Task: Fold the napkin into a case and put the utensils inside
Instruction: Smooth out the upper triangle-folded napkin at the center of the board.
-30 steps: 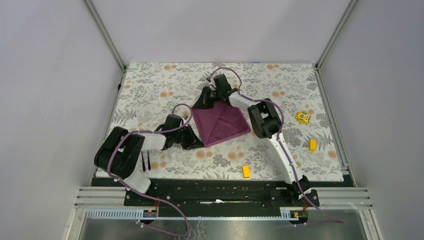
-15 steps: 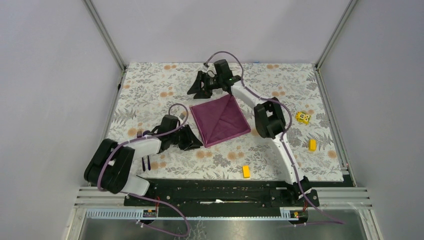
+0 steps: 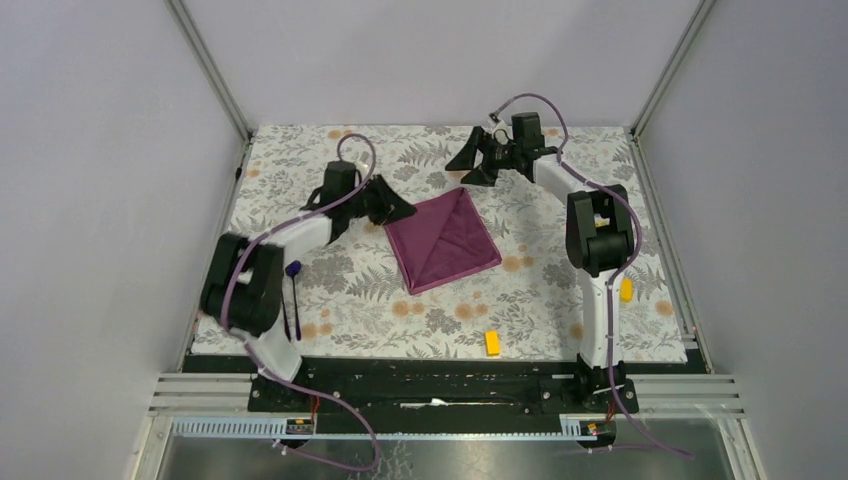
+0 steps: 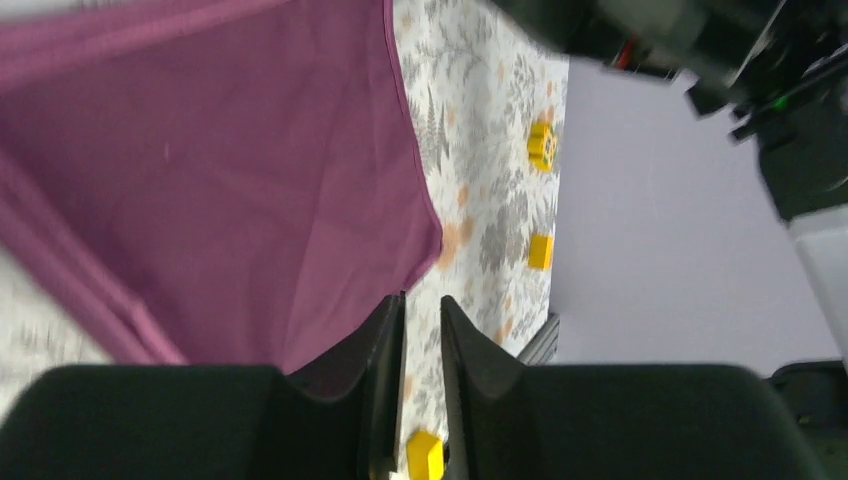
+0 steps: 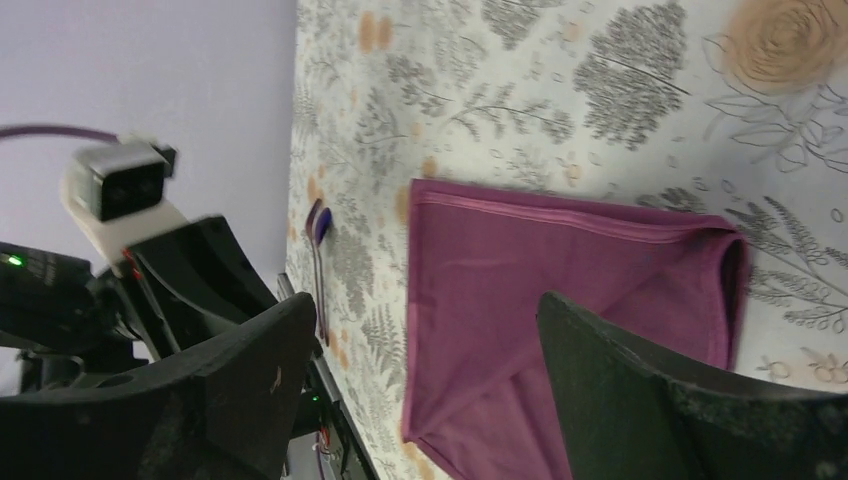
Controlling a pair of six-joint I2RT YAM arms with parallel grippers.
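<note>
The napkin [image 3: 443,240] lies flat in the middle of the floral worktop [image 3: 300,170], folded into a plum-purple square and turned so that 1 corner points to the far edge and another to the near edge. A diagonal crease crosses its top face, and in the right wrist view [image 5: 560,260] the corner nearest that camera shows doubled layers with a stitched hem.

The left gripper [image 3: 388,206] sits just beside the napkin's left corner, on the side toward the far-left corner of the worktop. Its wrist camera shows the 2 fingers [image 4: 385,370] barely apart, with only a narrow slit between them and nothing held in it. The cloth [image 4: 200,170] fills the upper left of that view, and 1 of its corners lies just ahead of the fingertips. They do not touch the cloth.

The right gripper [image 3: 472,165] is beyond the napkin's far corner, close to the far edge and clear of the cloth. Its fingers [image 5: 240,400] are spread wide and hold nothing.

The utensils [image 3: 290,300] lie side by side near the left edge of the worktop, well apart from the napkin and just beside the left arm. The rounded spoon head points to the far edge. The right wrist view catches them [image 5: 318,260] past the napkin.

1 yellow block [image 3: 492,343] rests near the near edge, and another [image 3: 625,290] lies near the right edge. The left wrist view shows a 3rd, knobbly one [image 4: 541,145].
</note>
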